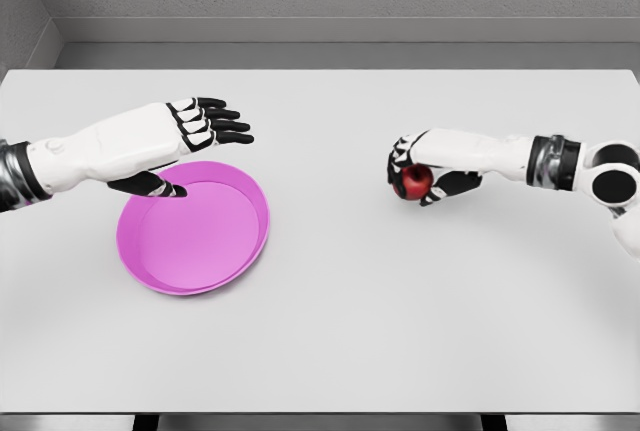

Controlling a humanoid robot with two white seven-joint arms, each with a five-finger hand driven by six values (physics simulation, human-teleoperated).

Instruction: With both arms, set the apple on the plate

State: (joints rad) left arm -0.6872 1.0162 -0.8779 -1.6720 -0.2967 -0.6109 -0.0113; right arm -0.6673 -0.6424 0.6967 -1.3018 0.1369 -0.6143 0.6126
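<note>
A small red apple sits right of the table's middle, with my right hand shut around it, fingers curled over its top and sides. A magenta plate lies on the left half of the table, nothing in it. My left hand hovers over the plate's far rim, open, its fingers stretched flat toward the right and the thumb pointing down over the plate. The two hands are well apart.
The white table runs across the whole view, with its front edge near the bottom. A grey wall stands behind the far edge.
</note>
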